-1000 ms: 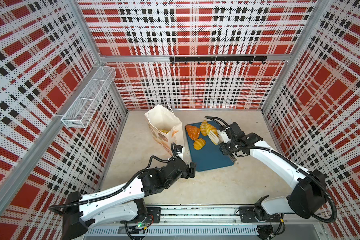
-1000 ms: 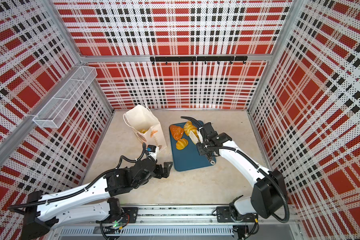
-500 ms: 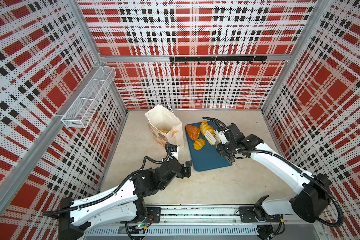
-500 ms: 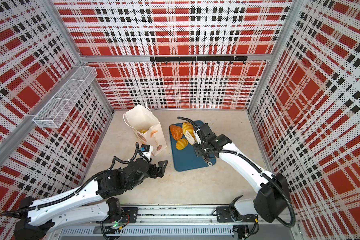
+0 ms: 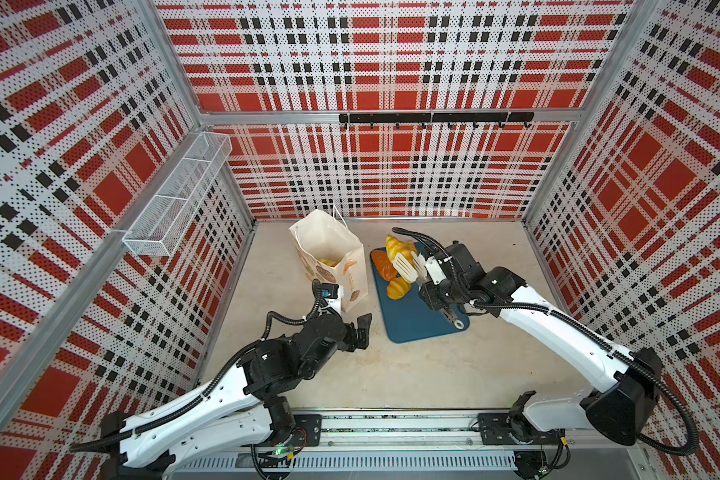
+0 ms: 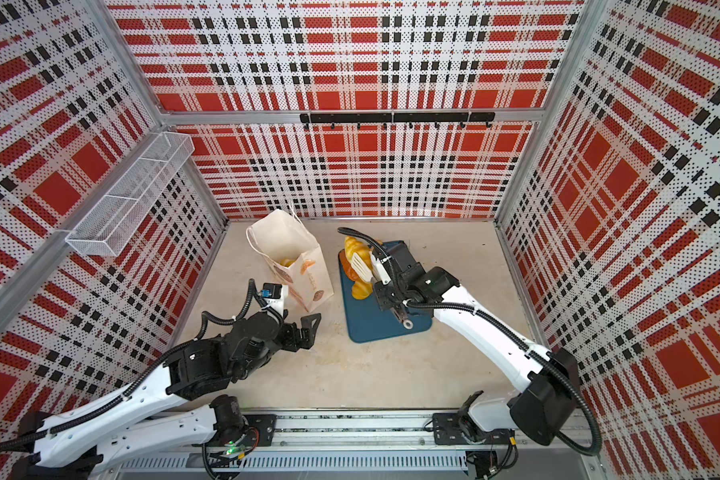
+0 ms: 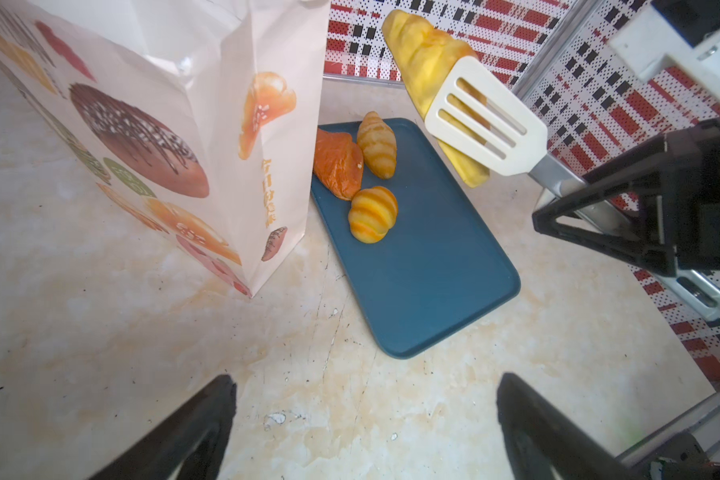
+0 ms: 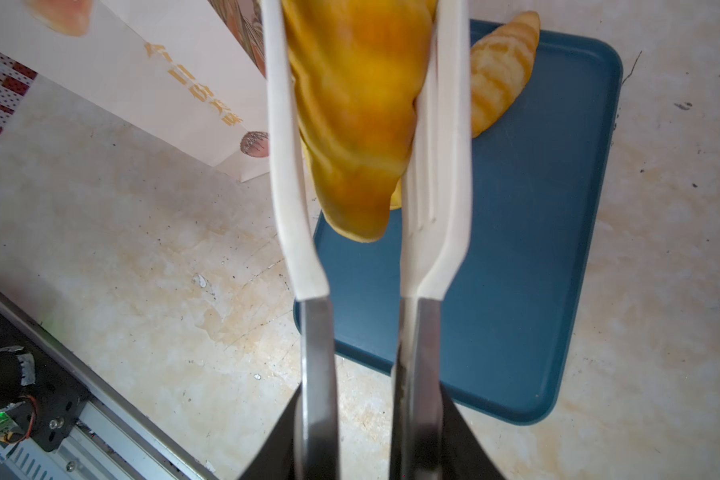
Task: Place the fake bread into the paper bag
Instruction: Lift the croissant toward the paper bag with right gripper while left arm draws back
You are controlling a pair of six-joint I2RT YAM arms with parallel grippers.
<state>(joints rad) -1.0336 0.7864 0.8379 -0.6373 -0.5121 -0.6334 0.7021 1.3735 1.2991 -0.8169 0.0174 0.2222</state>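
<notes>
Clamping the handles of white slotted tongs (image 7: 487,124), the right fingers (image 8: 279,453) squeeze them inward so the blades pinch a long yellow croissant (image 7: 425,70) clear above the dark-blue tray (image 7: 433,270), evidently for carrying to the open paper bag (image 7: 225,83) just beside it. The croissant sits between the blades, ahead of the fingers and not touching them; the left fingers (image 7: 192,436) are spread wide, empty, over the surface (image 7: 100,332) near the bag's base.
</notes>
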